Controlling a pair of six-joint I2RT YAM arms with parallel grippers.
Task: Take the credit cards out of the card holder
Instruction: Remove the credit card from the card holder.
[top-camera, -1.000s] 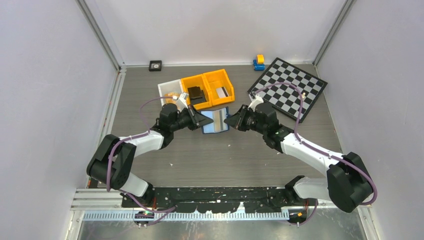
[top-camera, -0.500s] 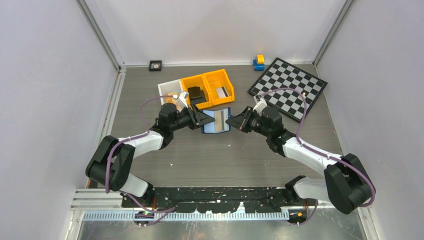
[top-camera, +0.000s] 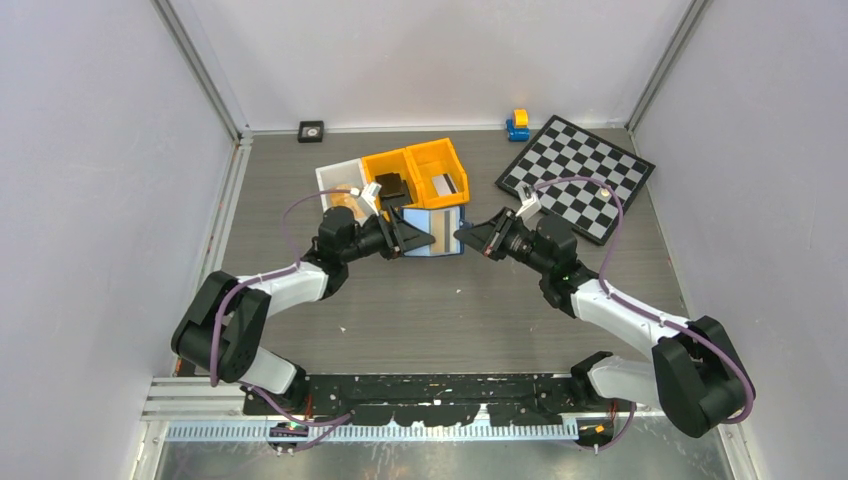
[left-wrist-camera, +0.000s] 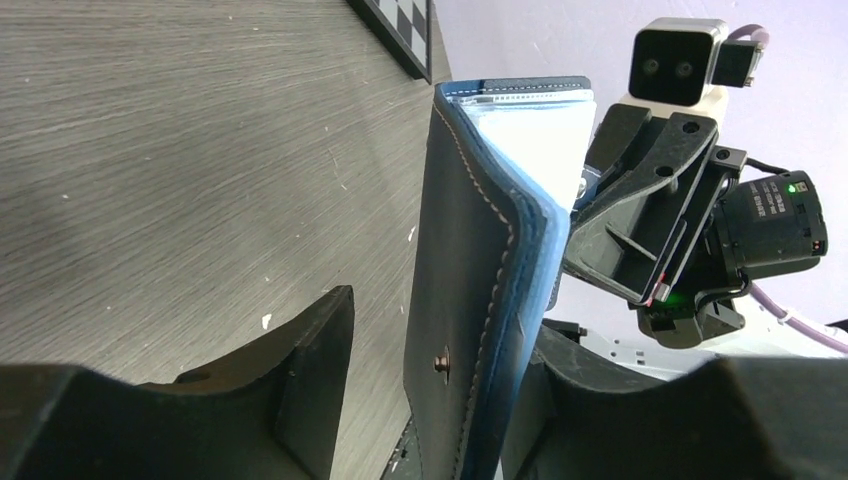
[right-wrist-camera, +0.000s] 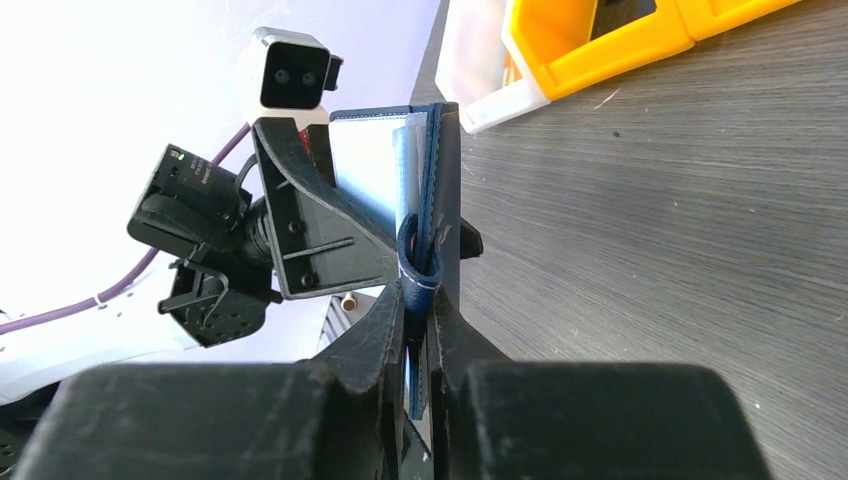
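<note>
Card holder (top-camera: 433, 231), navy, was held upright, right gripper (right-wrist-camera: 420, 300) clamped on its edge, left gripper (left-wrist-camera: 440, 365) with jaws apart astride it; credit cards judged not yet out, next needing one edge pinched.

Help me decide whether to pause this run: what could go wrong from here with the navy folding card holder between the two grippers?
The jaws of the left gripper stand apart around the navy folding card holder, so only the right gripper pinches it, at one thin edge; it could pivot or slip out. It also stands close to the orange plastic bins, so a slip might knock it against them.
</note>
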